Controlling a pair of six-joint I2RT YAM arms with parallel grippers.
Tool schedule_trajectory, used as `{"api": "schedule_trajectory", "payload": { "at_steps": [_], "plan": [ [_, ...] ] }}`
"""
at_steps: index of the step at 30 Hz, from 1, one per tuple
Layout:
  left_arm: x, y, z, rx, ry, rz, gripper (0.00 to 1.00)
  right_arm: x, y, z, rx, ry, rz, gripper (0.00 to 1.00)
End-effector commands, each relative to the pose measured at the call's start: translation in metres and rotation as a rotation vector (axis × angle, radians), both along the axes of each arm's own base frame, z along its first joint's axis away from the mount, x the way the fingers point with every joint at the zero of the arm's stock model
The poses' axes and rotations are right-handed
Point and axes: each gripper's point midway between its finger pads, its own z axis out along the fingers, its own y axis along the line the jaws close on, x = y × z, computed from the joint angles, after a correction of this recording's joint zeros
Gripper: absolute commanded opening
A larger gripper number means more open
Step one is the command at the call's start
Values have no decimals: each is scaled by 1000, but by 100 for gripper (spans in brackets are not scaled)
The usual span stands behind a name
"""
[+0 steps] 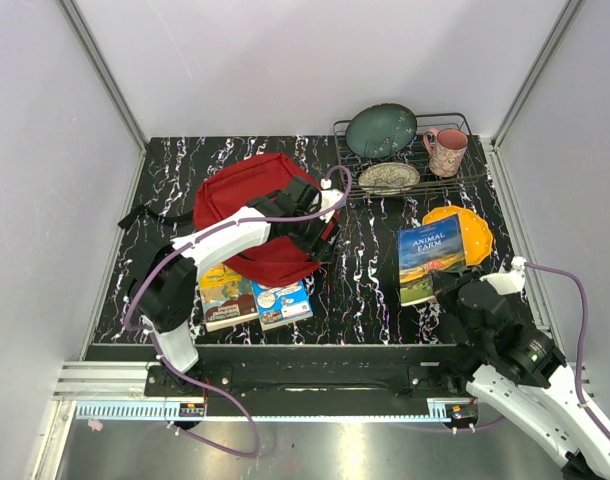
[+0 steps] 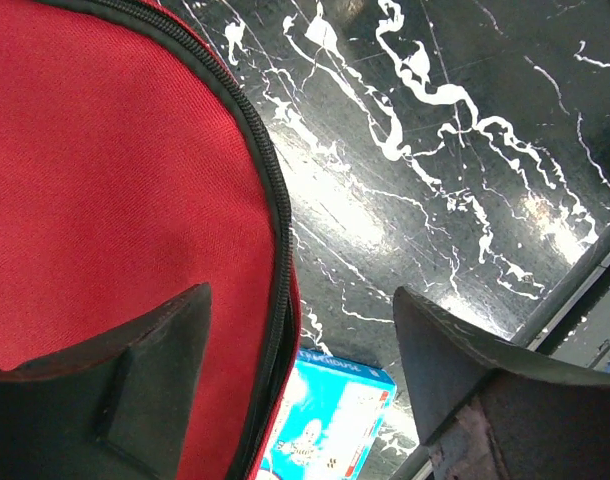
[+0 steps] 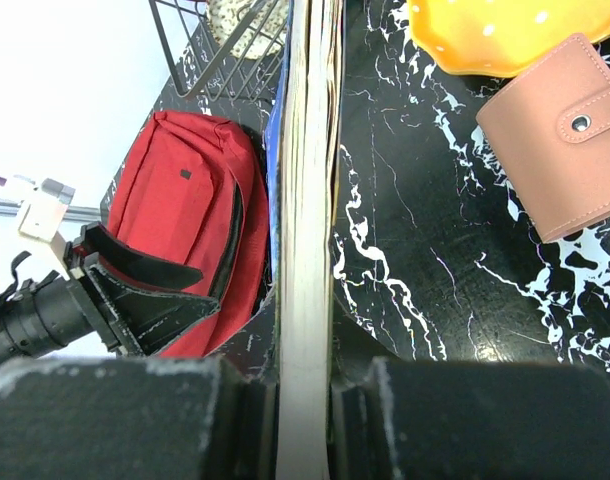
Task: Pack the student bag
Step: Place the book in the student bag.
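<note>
The student bag (image 1: 243, 186) lies on the black marbled tabletop (image 1: 370, 262), left of centre in the top view. The left jaws stand wide apart astride its zipped edge, one finger over red fabric and one over tabletop, holding nothing. At lower right, the right jaws are clamped on the edge of the Animal Farm book (image 1: 432, 258).

The left arm (image 1: 225, 235) and right arm (image 1: 530, 385), bolted at the mounting rail (image 1: 285, 378), are clad in white shells with black joints. A lilac cable (image 1: 285, 218) is strung along each. Farthest from the rail, the fingers (image 2: 145, 350) are shaped as matte black wedges, possibly rubber-faced.
</note>
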Motion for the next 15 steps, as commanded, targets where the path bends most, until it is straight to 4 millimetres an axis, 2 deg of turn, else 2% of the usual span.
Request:
{"api": "schedule_trajectory", "payload": {
  "at_steps": [1,4,11,15],
  "plan": [
    [5,-14,1,-20,25,-23,75,7,-3,17,53,-60,-47,0],
    [6,-16,-3,-16,38,-15,68,7,-1,17,55,-55,-42,0],
    [13,-13,-4,1,15,14,62,5,2,10,70,-44,-30,0],
    [15,-12,-7,11,14,29,47,4,4,7,81,-35,-19,0]
  ]
}}
